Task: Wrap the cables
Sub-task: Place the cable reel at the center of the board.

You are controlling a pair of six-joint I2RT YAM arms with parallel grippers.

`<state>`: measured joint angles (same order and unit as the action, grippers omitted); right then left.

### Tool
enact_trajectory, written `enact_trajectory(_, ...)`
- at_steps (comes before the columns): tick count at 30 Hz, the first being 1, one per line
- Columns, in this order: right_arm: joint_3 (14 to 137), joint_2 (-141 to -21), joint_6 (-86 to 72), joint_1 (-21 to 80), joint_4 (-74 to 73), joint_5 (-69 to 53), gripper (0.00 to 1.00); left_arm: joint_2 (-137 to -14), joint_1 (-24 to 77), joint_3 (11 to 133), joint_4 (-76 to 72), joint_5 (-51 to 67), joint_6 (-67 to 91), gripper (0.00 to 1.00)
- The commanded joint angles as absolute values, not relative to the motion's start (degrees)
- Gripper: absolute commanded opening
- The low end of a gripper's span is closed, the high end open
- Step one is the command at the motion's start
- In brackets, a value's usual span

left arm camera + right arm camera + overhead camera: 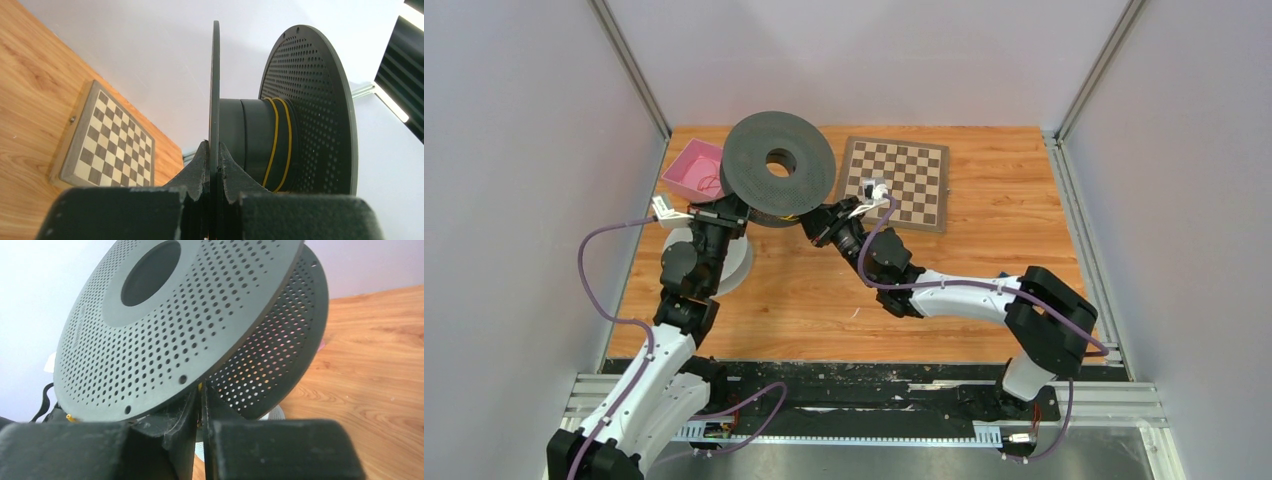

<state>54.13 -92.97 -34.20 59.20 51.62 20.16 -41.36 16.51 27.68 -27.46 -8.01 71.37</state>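
A big black perforated spool [779,160] is held up tilted above the table's back left. My left gripper [742,210] is shut on the thin edge of one of its flanges [215,90], seen edge-on between the fingers. The pale yellow cable [274,145] makes two turns round the spool's hub. My right gripper [201,390] sits under the spool's rim, its jaws only a narrow slit apart, with a bit of the yellow cable [200,386] between the tips. An orange-red cable [711,183] lies looped in the pink tray [686,165].
A chessboard [904,180] lies on the wooden table at the back, right of the spool. A pale grey spool [736,262] lies flat beneath my left arm. Grey walls close in the table on three sides.
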Motion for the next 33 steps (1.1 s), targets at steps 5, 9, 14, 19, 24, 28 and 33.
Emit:
enact_trajectory(5, 55.6, -97.7, -25.4, 61.1, 57.7, 16.4, 0.04, -40.0, 17.4, 27.9, -38.8, -4.9, 76.9, 0.00)
enact_trajectory(9, 58.7, -98.8, -22.9, 62.4, 51.1, 20.1, 0.11, -40.2, 17.4, 27.9, -38.8, -4.9, 77.3, 0.00)
enact_trajectory(14, 59.8, -100.1, -20.9, 63.3, 50.0, 22.2, 0.18, -40.6, 17.5, 27.9, -39.2, -4.4, 78.0, 0.00)
enact_trajectory(19, 60.5, -100.8, -19.0, 64.3, 49.9, 24.9, 0.17, -40.2, 17.5, 27.9, -39.2, -4.4, 77.7, 0.00)
enact_trajectory(24, 61.3, -101.1, -19.3, 64.5, 48.2, 29.7, 0.10, -39.7, 17.5, 27.7, -39.0, -3.9, 77.1, 0.00)
enact_trajectory(28, 62.5, -101.4, -20.5, 64.6, 46.2, 33.8, 0.12, -39.0, 17.5, 27.7, -38.0, -3.2, 75.7, 0.00)
enact_trajectory(33, 63.0, -101.9, -18.9, 64.8, 47.3, 33.1, 0.27, -38.4, 17.5, 27.1, -37.9, -3.4, 76.1, 0.00)
